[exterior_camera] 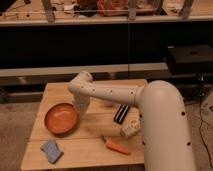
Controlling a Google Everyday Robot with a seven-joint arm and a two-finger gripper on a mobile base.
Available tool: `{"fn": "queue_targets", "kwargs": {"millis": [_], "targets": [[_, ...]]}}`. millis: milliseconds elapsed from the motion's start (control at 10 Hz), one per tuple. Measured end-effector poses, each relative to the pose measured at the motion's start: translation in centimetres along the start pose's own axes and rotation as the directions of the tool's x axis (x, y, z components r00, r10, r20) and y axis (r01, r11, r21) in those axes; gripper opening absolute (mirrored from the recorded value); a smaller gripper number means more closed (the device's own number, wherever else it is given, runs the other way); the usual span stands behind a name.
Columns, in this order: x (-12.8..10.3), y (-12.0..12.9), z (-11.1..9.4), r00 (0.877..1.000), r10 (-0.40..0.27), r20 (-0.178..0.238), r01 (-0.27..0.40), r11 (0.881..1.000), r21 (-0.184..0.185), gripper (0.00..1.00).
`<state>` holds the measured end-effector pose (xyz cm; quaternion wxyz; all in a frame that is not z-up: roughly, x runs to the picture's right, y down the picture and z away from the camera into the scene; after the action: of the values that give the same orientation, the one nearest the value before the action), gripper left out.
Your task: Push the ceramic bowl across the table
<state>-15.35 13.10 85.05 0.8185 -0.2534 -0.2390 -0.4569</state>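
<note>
A small light-wood table (56, 92) with a planked top holds a round orange ceramic bowl (61, 118) on its left half, near the left edge. The robot's white arm reaches in from the right and bends down so that the gripper (81, 107) sits just beside the bowl's upper right rim; whether its jaws are open or closed cannot be told. A small orange carrot-shaped piece (118, 146), a blue cloth-like item (51, 150) and a black object (121, 113) also lie on the table.
</note>
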Motion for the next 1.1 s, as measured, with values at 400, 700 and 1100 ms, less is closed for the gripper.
{"fn": "queue_targets", "kwargs": {"millis": [400,700,1100], "targets": [[-2.7,-2.0,0.4,0.999,-0.031,0.011,0.031,1.0,0.0,0.01],[-3.0,-2.3,0.6,0.999,-0.028,0.018,0.027,0.999,0.023,0.01],[-4.7,-4.4,0.1,0.998,-0.062,0.013,0.061,0.996,0.063,0.01]]}}
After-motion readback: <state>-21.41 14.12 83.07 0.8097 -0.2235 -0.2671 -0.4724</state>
